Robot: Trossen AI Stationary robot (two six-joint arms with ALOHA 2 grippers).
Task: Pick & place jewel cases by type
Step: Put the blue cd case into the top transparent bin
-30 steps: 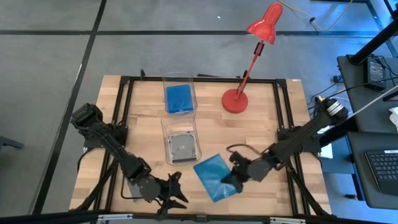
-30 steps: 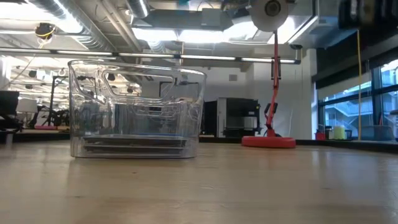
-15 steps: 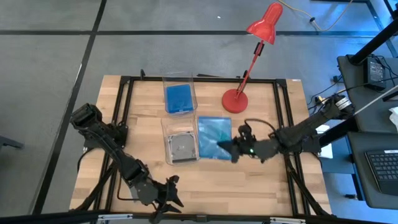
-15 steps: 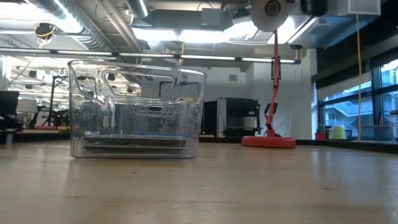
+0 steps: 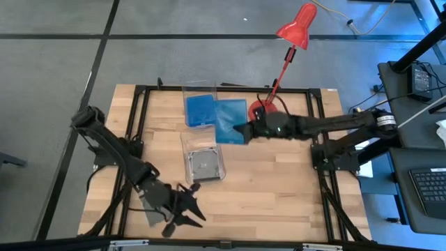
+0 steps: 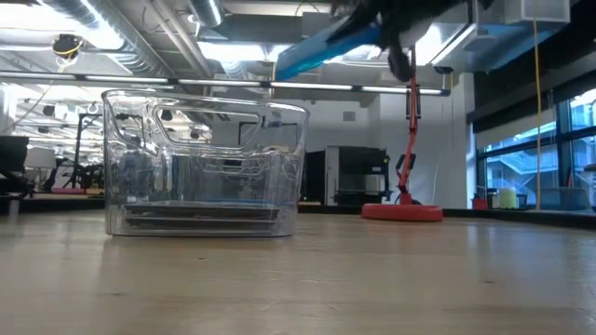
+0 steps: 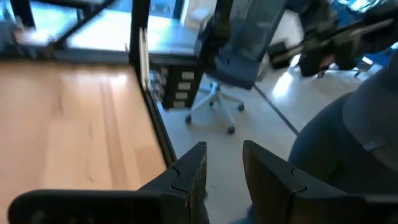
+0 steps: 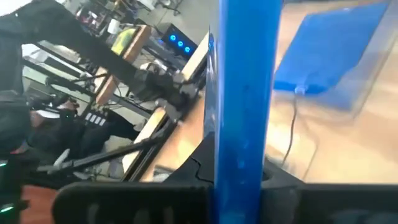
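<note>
My right gripper [image 5: 245, 130] is shut on a solid blue jewel case [image 5: 230, 120], held in the air just right of the far clear bin [image 5: 201, 89]. Another blue case [image 5: 200, 111] lies flat in that bin. The near clear bin [image 5: 187, 148] holds a grey case with a disc [image 5: 204, 165]. My left gripper [image 5: 189, 213] hangs open over the table's near edge, with nothing between its fingers [image 7: 194, 169]. A flat grey case [image 5: 150, 209] shows beneath that arm. My right gripper pinches the blue case between its two fingers at the edge [image 5: 240, 129] nearest the table's right side, one finger on each face. The fingers reach in about level from the right. The case [image 6: 321, 45] is lifted clear, high above the table, sloping down away from the gripper.
A red desk lamp stands at the far right; my right arm partly covers its round base [image 5: 261, 111]. Black frame rails [image 5: 139, 125] run along the table's sides. Bare wood [image 5: 272, 188] lies at the near right.
My right gripper has swung from the near middle of the table toward the far edge and up, carrying the blue case clear of the table to beside the far bin. My left gripper has risen a little near the front edge and stays open.
</note>
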